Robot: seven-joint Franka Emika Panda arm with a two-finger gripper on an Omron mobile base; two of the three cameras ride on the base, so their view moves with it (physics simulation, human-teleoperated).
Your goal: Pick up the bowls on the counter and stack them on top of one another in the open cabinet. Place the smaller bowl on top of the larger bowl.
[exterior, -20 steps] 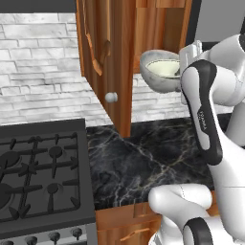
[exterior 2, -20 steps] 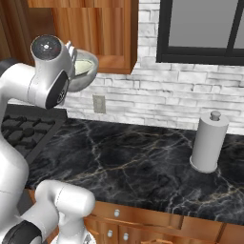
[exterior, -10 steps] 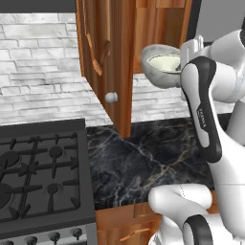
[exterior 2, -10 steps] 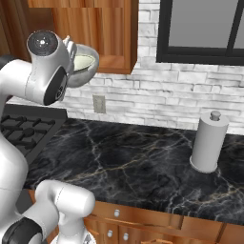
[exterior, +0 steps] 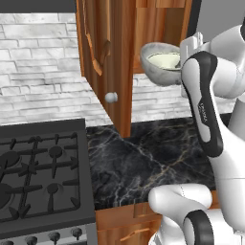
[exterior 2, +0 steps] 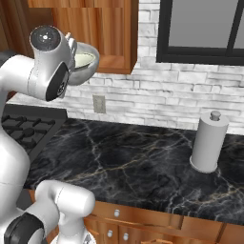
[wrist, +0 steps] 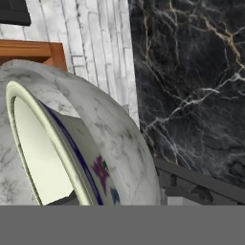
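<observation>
Marble, black with thin white and tan veins, is forming the worktop [exterior: 143, 162] lying nearest, beside a black gas stove [exterior: 38, 177] with cast grates. Above it the pincer [exterior: 184, 60] is pinching the rim of the larger bowl [exterior: 160, 67], a deep, stone-speckled grey-white round. Nested inside is the smaller bowl [exterior: 165, 60], showing a smooth cream interior. Both are hanging in front of the reddish-brown wooden cabinet [exterior: 158, 28], beside its panelled door [exterior: 103, 62]. Farther off, a grey paper-towel cylinder [exterior 2: 208, 142] is standing against pale brick.
</observation>
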